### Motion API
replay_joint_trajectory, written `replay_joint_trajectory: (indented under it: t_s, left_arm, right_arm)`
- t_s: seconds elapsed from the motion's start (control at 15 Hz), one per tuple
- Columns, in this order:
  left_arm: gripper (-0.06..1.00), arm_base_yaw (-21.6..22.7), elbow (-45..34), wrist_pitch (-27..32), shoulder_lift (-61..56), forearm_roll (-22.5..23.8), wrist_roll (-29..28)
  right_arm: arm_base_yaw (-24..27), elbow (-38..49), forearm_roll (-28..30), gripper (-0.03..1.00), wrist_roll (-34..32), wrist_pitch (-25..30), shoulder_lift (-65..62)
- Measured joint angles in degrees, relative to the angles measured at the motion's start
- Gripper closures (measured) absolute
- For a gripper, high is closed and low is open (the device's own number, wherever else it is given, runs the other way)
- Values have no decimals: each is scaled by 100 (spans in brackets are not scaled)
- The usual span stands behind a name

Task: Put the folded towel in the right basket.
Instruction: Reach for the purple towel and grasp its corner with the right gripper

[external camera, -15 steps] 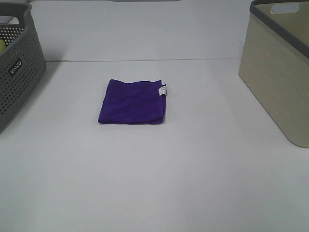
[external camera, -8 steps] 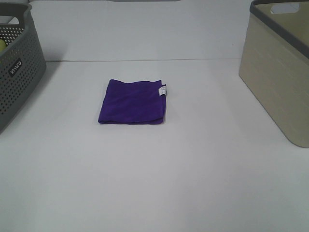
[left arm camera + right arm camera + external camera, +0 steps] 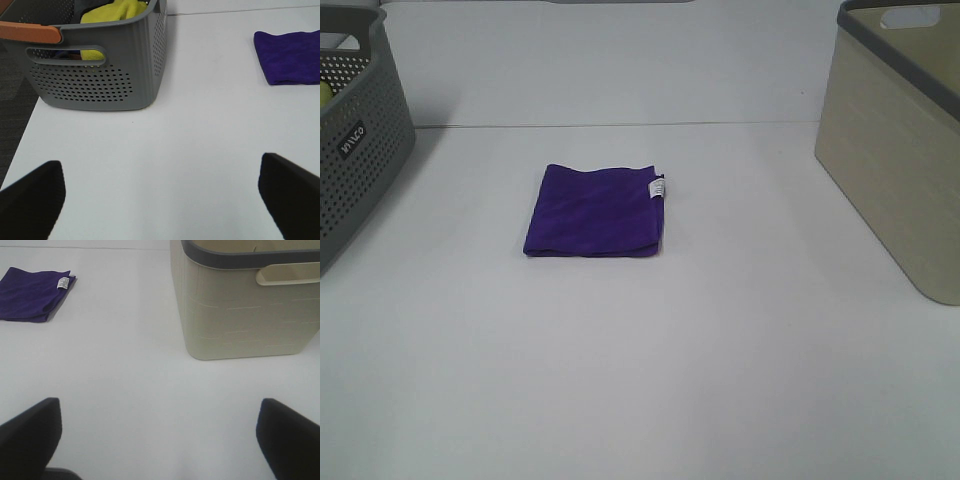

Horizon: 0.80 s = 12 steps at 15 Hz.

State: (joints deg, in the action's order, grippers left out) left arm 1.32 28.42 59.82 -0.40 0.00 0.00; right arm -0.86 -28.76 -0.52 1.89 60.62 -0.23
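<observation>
The folded purple towel [image 3: 597, 210] lies flat in the middle of the white table, with a small white tag at one corner. It also shows in the left wrist view [image 3: 289, 56] and the right wrist view [image 3: 34, 294]. The right basket [image 3: 895, 130] is beige with a grey rim; it also shows in the right wrist view [image 3: 245, 295]. My left gripper [image 3: 160, 200] is open and empty, far from the towel. My right gripper [image 3: 160, 440] is open and empty, held back in front of the towel and the beige basket. Neither gripper shows in the exterior high view.
A grey perforated basket [image 3: 355, 130] stands at the left edge; in the left wrist view this basket [image 3: 100, 65] holds yellow cloth. The table's left edge with dark floor beyond [image 3: 15, 100] shows in the left wrist view.
</observation>
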Motion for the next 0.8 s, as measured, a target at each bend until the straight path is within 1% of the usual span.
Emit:
replay_joint_trajectory:
  t_s: [0.8]
  left_arm:
    - [-5,0,0,0,0,0,0]
  right_arm:
    - [0,0,0,1,0,0,0]
